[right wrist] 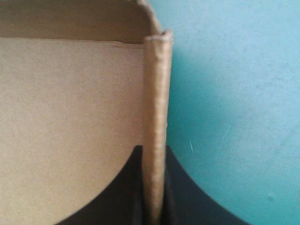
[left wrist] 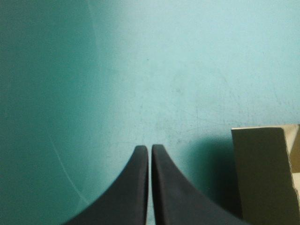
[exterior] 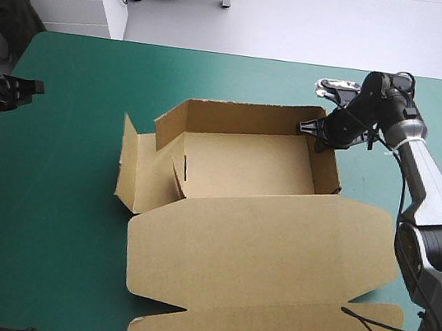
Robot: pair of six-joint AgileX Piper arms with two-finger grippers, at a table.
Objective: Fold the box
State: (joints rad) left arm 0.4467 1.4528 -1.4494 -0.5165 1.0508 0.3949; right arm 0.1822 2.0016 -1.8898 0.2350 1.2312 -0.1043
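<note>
I have the box (exterior: 242,164) sitting mid-tabletop (exterior: 46,223) as an open tray, its lid (exterior: 273,265) lying flat on the near side. My right gripper (exterior: 318,135) has its fingers (right wrist: 187,201) pinched almost closed on the box's right wall (right wrist: 154,93), near the far corner. My left gripper (left wrist: 150,149) hovers well left of the box, fingers pressed together and holding nothing.
</note>
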